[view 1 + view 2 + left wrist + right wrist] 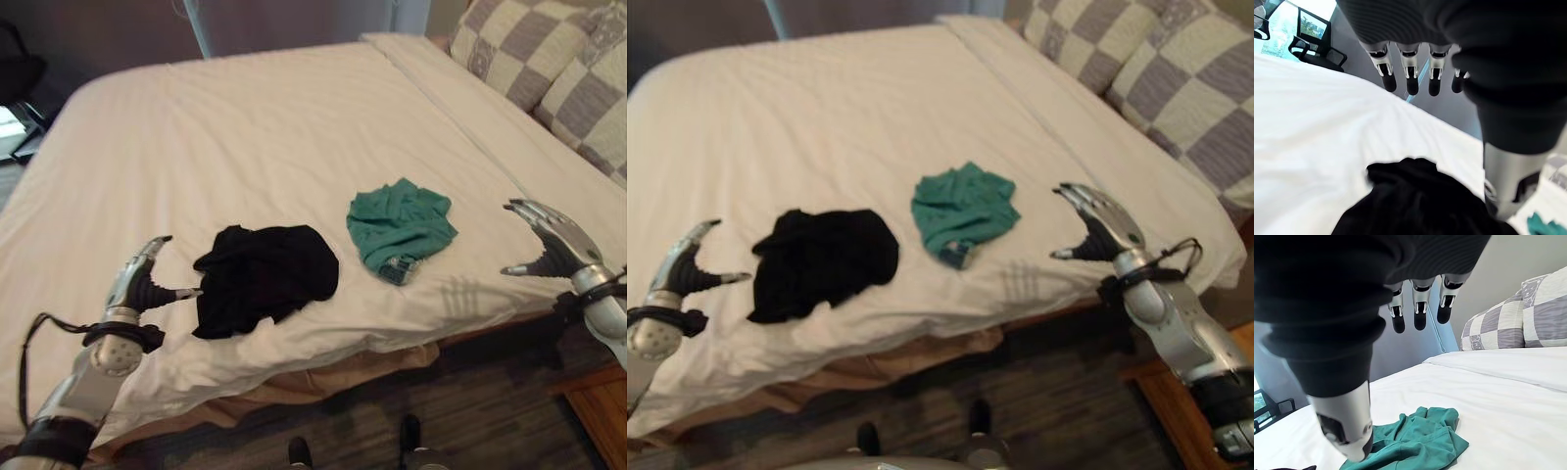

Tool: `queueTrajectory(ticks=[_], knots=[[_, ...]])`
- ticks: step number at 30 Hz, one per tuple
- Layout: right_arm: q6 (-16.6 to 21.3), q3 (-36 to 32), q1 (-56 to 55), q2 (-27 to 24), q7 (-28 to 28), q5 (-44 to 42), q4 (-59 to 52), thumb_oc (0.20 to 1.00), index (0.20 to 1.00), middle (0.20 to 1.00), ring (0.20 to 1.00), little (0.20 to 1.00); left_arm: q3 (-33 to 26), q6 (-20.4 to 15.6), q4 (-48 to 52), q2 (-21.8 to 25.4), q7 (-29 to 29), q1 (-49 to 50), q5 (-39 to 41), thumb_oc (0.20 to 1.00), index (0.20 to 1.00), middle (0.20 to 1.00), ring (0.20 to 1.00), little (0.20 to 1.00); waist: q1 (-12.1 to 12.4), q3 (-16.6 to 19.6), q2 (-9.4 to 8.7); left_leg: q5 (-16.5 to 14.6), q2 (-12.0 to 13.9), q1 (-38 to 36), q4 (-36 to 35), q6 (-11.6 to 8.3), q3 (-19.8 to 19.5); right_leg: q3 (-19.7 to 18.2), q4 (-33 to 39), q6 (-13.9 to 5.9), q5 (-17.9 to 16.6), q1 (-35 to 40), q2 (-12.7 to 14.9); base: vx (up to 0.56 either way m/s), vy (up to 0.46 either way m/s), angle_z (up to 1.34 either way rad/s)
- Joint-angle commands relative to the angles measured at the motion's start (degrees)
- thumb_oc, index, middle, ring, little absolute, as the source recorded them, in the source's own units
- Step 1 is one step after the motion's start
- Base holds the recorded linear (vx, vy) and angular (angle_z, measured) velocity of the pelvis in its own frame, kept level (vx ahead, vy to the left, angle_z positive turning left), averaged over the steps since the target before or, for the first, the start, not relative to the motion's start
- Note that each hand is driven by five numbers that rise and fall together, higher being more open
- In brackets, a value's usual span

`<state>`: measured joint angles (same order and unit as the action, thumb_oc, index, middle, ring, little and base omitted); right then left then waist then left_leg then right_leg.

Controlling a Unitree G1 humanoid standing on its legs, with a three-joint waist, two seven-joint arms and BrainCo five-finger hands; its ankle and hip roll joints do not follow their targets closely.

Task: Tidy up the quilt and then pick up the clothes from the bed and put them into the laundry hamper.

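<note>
A crumpled black garment [263, 276] lies near the front edge of the white quilt [245, 137], with a crumpled green garment [400, 227] to its right. My left hand [147, 279] hovers open just left of the black garment [1415, 200], thumb pointing at it, holding nothing. Over the bed's front right corner my right hand [1100, 230] is open, apart from the green garment [1415, 438], which lies to its left. The quilt lies wrinkled across the bed.
Checked grey and cream pillows [549, 69] lean at the bed's head on the right. A wooden nightstand [602, 411] stands at the lower right. A dark chair [1317, 54] stands beyond the bed's far side. Dark floor runs below the bed's front edge.
</note>
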<state>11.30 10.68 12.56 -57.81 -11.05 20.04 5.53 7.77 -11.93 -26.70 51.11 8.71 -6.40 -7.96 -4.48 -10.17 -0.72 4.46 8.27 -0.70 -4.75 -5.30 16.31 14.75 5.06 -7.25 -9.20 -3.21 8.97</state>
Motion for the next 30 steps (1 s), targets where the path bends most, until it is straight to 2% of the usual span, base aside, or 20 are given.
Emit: queueTrajectory(ticks=[1, 7, 9, 11, 12, 13, 14, 17, 18, 19, 23, 24, 27, 30], knots=[[0.64, 2.02, 9.01, 0.58, -2.95, -1.42, -1.88, 1.000, 1.000, 1.000, 1.000, 1.000, 0.62, 1.59, -4.81, 2.83, 5.22, -13.34, -5.95, 1.000, 1.000, 1.000, 1.000, 1.000, -1.16, -6.07, -3.51, -2.47, 2.31, -0.25, -0.25, -2.55, 2.58, -0.23, -0.32, -4.68, 3.67, -0.99, 3.31, -0.19, -0.034, -0.23], [1.62, 2.74, 11.70, 0.64, -4.12, -1.92, -3.04, 1.000, 1.000, 1.000, 1.000, 1.000, 2.67, 2.06, -7.10, 3.90, 7.20, -18.89, -7.81, 1.000, 1.000, 1.000, 1.000, 1.000, -1.73, -7.93, -3.73, -1.17, 3.04, 3.36, -0.07, -2.93, 3.70, -0.80, -0.61, -4.91, 2.63, -5.43, 3.10, -0.09, -0.038, -0.14], [2.38, 4.88, 14.54, 0.27, -4.32, -2.36, -3.78, 1.000, 1.000, 1.000, 1.000, 1.000, 5.77, 1.57, -8.55, 3.87, 7.61, -22.79, -8.35, 1.000, 1.000, 1.000, 1.000, 1.000, -2.23, -8.57, -3.87, -0.32, 3.47, 5.13, -0.12, -3.31, 4.48, -1.23, -0.50, -5.15, 1.77, -7.80, 3.13, -0.04, -0.022, -0.20], [2.56, 5.35, 15.07, 0.26, -4.25, -2.55, -3.97, 1.000, 1.000, 1.000, 1.000, 1.000, 6.49, 1.52, -9.16, 3.67, 7.34, -23.36, -8.47, 1.000, 1.000, 1.000, 1.000, 1.000, -2.32, -8.62, -3.85, -0.13, 3.56, 5.55, -0.10, -3.39, 4.63, -1.39, -0.47, -5.18, 1.57, -8.29, 3.12, -0.02, 0.002, -0.22], [3.05, 6.98, 16.94, 0.20, -4.27, -2.37, -4.72, 1.000, 1.000, 1.000, 1.000, 1.000, 9.09, 1.86, -11.62, 2.20, 6.51, -24.64, -9.76, 0.573, 0.573, 0.573, 0.573, 0.573, -2.66, -8.90, -3.97, 0.25, 3.89, 6.25, -0.14, -3.53, 5.05, -1.49, -0.44, -5.19, 1.31, -9.31, 3.17, -0.03, 0.003, -0.15], [3.20, 7.24, 17.48, 0.18, -4.25, -2.42, -5.10, 1.000, 1.000, 1.000, 1.000, 1.000, 10.00, 2.04, -12.50, 1.81, 6.41, -25.25, -10.81, 0.448, 0.448, 0.448, 0.448, 0.448, -2.70, -8.87, -3.94, 0.30, 3.99, 6.61, -0.17, -3.58, 5.10, -1.51, -0.44, -5.22, 1.23, -9.69, 3.25, -0.02, -0.004, -0.12], [3.41, 7.88, 18.64, 0.13, -4.25, -2.32, -5.57, 1.000, 1.000, 1.000, 1.000, 1.000, 11.10, 2.36, -13.84, 0.95, 6.05, -25.49, -12.01, 0.200, 0.200, 0.200, 0.200, 0.200, -2.77, -8.88, -4.03, 0.33, 4.06, 6.85, -0.21, -3.63, 5.24, -1.44, -0.40, -5.25, 1.14, -10.06, 3.26, 0.00, 0.000, -0.09], [3.33, 9.79, 21.88, 1.20, -4.40, -2.33, -5.38, 1.000, 1.000, 1.000, 1.000, 1.000, 11.99, 3.21, -16.53, -3.79, 4.74, -23.86, -12.64, 0.200, 0.200, 0.200, 0.200, 0.200, -2.36, -9.02, -4.40, 0.31, 4.15, 7.33, -0.24, -3.74, 5.24, -1.30, -0.37, -5.12, 1.10, -10.53, 3.40, 0.01, -0.024, -0.05], [3.34, 9.97, 22.06, 1.19, -4.43, -2.34, -5.30, 1.000, 1.000, 1.000, 1.000, 1.000, 11.90, 3.21, -16.54, -3.83, 4.75, -23.81, -12.66, 0.200, 0.200, 0.200, 0.200, 0.200, -2.44, -9.01, -4.35, 0.32, 4.15, 7.36, -0.24, -3.74, 5.23, -1.29, -0.38, -5.12, 1.10, -10.54, 3.40, 0.02, -0.046, -0.01], [2.76, 11.39, 24.92, 1.62, -4.34, -2.35, -4.57, 1.000, 1.000, 1.000, 1.000, 1.000, 11.56, 3.26, -15.17, -7.07, 3.88, -20.55, -12.39, 0.200, 0.200, 0.200, 0.200, 0.200, -1.50, -9.28, -4.60, 0.36, 4.15, 7.69, -0.24, -3.81, 4.77, -0.83, -0.40, -4.87, 1.17, -10.47, 3.54, 0.02, -0.048, 0.01], [1.11, 16.46, 32.68, 3.51, -4.11, -4.29, 2.11, 1.000, 1.000, 1.000, 1.000, 1.000, 9.67, 1.72, -12.35, -11.68, 1.56, -12.44, -8.12, 0.200, 0.200, 0.200, 0.200, 0.200, 0.61, -10.23, -4.38, 0.67, 4.10, 8.70, -0.25, -4.08, 3.41, 0.09, -0.53, -4.43, 1.30, -10.29, 3.89, 0.02, -0.069, 0.06], [0.19, 18.23, 36.08, 3.62, -4.05, -5.63, 6.56, 1.000, 1.000, 1.000, 1.000, 1.000, 8.73, 0.46, -11.22, -12.75, 0.66, -8.61, -4.84, 0.200, 0.200, 0.200, 0.200, 0.200, 2.03, -10.75, -4.12, 1.04, 3.95, 9.36, -0.25, -4.25, 2.81, 0.47, -0.49, -4.35, 1.11, -10.43, 4.13, 0.02, -0.084, 0.16], [-0.99, 21.53, 41.16, 3.90, -3.83, -6.82, 14.92, 1.000, 1.000, 1.000, 1.000, 1.000, 5.37, -1.83, -8.33, -13.72, -1.20, -1.46, 2.34, 0.200, 0.200, 0.200, 0.200, 0.200, 3.84, -11.48, -2.90, 1.76, 3.67, 10.93, -0.25, -4.52, 1.49, 1.69, -0.48, -4.24, 0.82, -10.66, 4.63, 0.01, -0.046, 0.30], [-1.99, 22.84, 43.31, 3.75, -3.54, -8.68, 24.41, 1.000, 1.000, 1.000, 1.000, 1.000, 1.14, -4.69, -2.86, -14.16, -1.69, 6.55, 12.02, 0.200, 0.200, 0.200, 0.200, 0.200, 6.54, -12.48, -0.74, 2.44, 3.40, 13.01, -0.25, -4.79, -0.22, 3.48, -0.32, -4.41, 0.46, -11.00, 5.45, 0.00, -0.022, 0.36]])
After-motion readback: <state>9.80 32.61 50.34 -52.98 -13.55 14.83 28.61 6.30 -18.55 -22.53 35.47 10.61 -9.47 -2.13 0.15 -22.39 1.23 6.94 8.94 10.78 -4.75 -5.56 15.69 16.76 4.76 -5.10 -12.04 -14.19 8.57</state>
